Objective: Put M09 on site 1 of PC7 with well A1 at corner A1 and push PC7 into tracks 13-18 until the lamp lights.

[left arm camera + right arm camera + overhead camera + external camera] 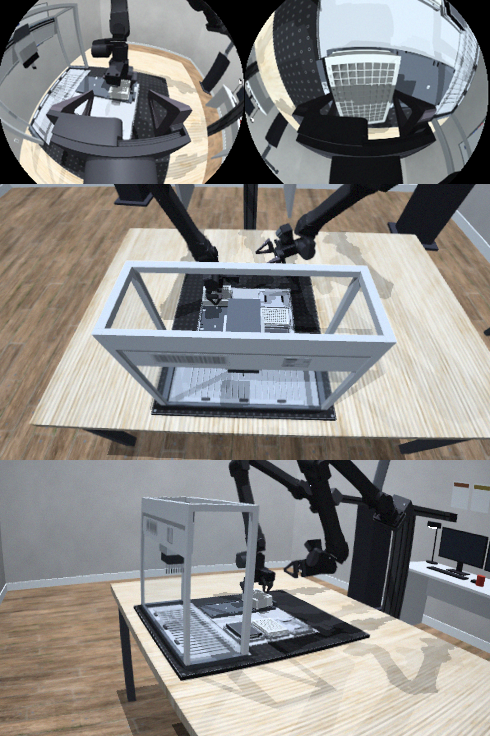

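PC7: my plate carrier lies on the apron, outside the rails, its length running toward them.
M09: the deep-well block stands at the carrier's handle end, at site 1. Full seating and the A1 corner: cannot tell.
Sites 2 and 3: bare.
Nest S1: the nest holds no labware.
Nest S2: M06, the white plate, lies in it.
Nest S3: M60, the dark plate, lies in it.
Right hand: my right hand is over M09, fingers wide apart, nothing clamped. Contact with the block: cannot tell.
Left hand: my left hand hangs above the bench, fingers fully apart, holding nothing.
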Available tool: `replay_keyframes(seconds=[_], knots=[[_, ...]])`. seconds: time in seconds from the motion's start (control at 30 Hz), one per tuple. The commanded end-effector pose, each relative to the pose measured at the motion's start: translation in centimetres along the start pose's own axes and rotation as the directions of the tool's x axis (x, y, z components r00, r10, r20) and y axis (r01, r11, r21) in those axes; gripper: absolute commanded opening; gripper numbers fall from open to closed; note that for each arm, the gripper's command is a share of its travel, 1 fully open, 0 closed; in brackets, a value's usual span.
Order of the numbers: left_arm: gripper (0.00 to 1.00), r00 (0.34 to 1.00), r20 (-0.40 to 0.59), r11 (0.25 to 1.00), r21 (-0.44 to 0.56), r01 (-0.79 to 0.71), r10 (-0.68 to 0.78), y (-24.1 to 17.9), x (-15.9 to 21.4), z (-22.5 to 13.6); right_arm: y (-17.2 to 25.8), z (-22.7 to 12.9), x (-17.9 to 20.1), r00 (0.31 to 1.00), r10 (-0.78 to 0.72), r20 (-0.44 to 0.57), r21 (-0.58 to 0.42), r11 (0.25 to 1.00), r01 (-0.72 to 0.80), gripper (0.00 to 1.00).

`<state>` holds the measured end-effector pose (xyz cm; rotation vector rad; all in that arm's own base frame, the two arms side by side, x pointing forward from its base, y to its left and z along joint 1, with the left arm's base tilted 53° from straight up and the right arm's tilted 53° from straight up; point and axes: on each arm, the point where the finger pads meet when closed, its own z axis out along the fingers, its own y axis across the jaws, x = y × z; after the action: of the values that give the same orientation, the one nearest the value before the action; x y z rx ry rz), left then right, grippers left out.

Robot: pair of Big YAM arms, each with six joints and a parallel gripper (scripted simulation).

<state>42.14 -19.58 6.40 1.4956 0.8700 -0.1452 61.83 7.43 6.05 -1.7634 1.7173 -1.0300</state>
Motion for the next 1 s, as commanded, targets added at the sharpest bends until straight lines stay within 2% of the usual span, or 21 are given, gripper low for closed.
replay_keyframes(seconds=[0.0,0.13,0.3,0.37,0.43,0.53,0.67,0.87,0.97], knots=[[1.0,1.0,0.015,1.0,0.001,-0.002,0.002,-0.2,-0.9,-0.2,-0.6,-2.4,-1.1,1.0,0.012,0.022,0.013,1.0,-0.013,1.0],[1.0,1.0,0.015,1.0,0.001,-0.002,0.002,-0.2,-0.9,-0.2,0.0,-3.0,-1.1,1.0,0.015,0.022,0.021,1.0,-0.016,1.0],[1.0,1.0,0.015,1.0,0.001,-0.002,0.002,-0.2,-0.9,-0.2,1.1,-6.2,-1.0,1.0,0.015,0.022,0.013,1.0,-0.015,1.0],[1.0,1.0,0.015,1.0,0.001,-0.002,0.002,-0.2,-0.9,-0.2,1.1,-6.2,-1.0,1.0,0.015,0.022,0.013,1.0,-0.015,1.0],[1.0,1.0,0.015,1.0,0.001,-0.002,0.002,-0.2,-0.9,-0.2,1.0,-6.8,-0.6,0.998,0.059,0.037,0.03,0.998,-0.06,1.0],[1.0,1.0,0.015,1.0,0.001,-0.002,0.002,-0.2,-0.9,-0.2,1.5,-6.0,0.4,0.984,0.158,0.085,0.053,0.985,-0.163,1.0],[1.0,1.0,0.015,1.0,0.001,-0.002,0.002,-0.2,-0.9,-0.2,3.1,-4.5,0.0,0.959,0.229,0.168,0.046,0.97,-0.24,1.0],[1.0,1.0,0.015,1.0,0.001,-0.002,0.002,-0.2,-0.9,-0.2,3.4,-3.9,-0.2,0.899,0.319,0.301,0.058,0.935,-0.351,1.0],[1.0,1.0,0.015,1.0,0.001,-0.002,0.002,-0.2,-0.9,-0.2,3.5,-3.9,-0.3,0.887,0.331,0.323,0.058,0.928,-0.368,1.0]])
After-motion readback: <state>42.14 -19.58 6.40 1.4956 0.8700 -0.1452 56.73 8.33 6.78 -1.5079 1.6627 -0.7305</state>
